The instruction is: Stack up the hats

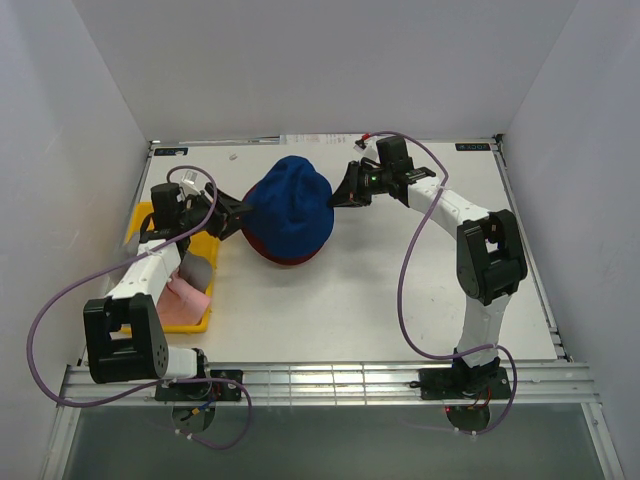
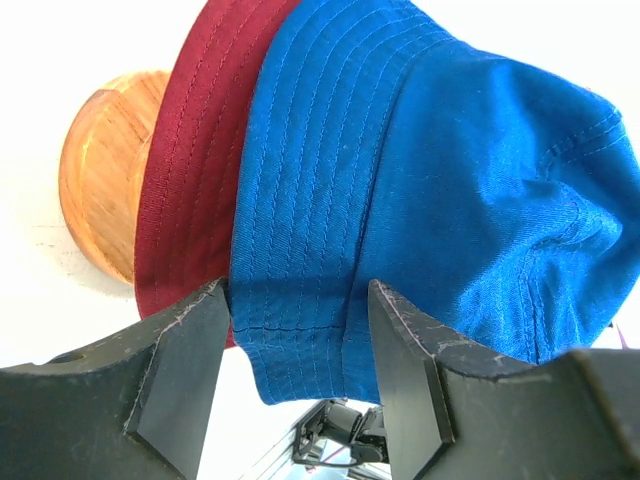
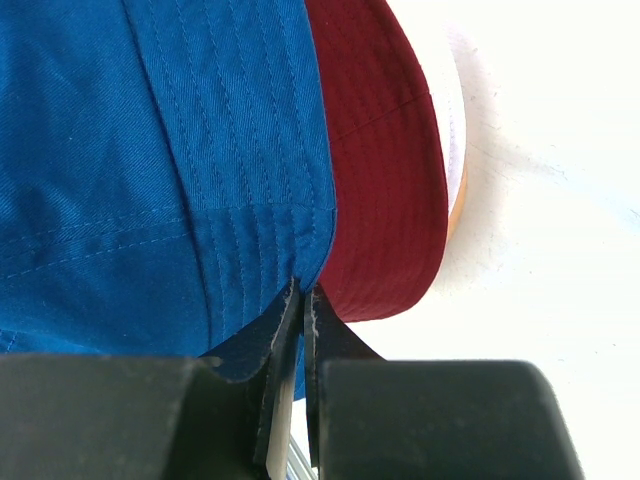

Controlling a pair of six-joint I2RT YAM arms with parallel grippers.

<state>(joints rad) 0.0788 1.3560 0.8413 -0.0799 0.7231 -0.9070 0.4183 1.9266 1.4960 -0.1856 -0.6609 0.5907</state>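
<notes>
The navy blue hat (image 1: 291,203) sits over the dark red hat (image 1: 285,258) on the wooden stand (image 2: 100,180) at mid-table. My right gripper (image 1: 347,190) is shut on the blue hat's brim at its right side; in the right wrist view (image 3: 305,300) the jaws pinch the brim edge beside the red brim (image 3: 385,180). My left gripper (image 1: 238,215) is at the hats' left side, open, with the blue brim (image 2: 300,300) hanging between its fingers (image 2: 185,370). The grey hat (image 1: 197,270) and the light pink hat (image 1: 185,298) lie in the tray.
The yellow tray (image 1: 143,222) lies at the left table edge under my left arm. White walls close the table on three sides. A sliver of the wooden stand (image 3: 458,190) shows under the red brim.
</notes>
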